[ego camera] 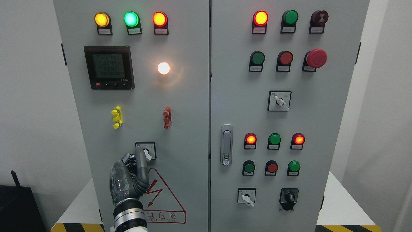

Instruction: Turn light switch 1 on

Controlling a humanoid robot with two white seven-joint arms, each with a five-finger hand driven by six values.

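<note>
A small rotary selector switch [146,150] with a white pointer knob sits low on the cabinet's left door [180,129]; the pointer angles down to the right. My left hand [136,161] is raised right below and to the left of it. The fingers [128,159] are curled and hold nothing, while one straight digit [141,162] reaches up against the knob's left side and covers part of the switch plate. A round white lamp [163,68] higher on the same door glows. The right hand is out of view.
The left door also carries a digital meter [109,67], three lit indicator lamps [131,19], yellow [117,117] and red [167,117] clips and a high-voltage warning triangle [161,196]. The right door [309,122] holds push buttons, selector switches, an emergency stop [316,58] and a door handle [226,145].
</note>
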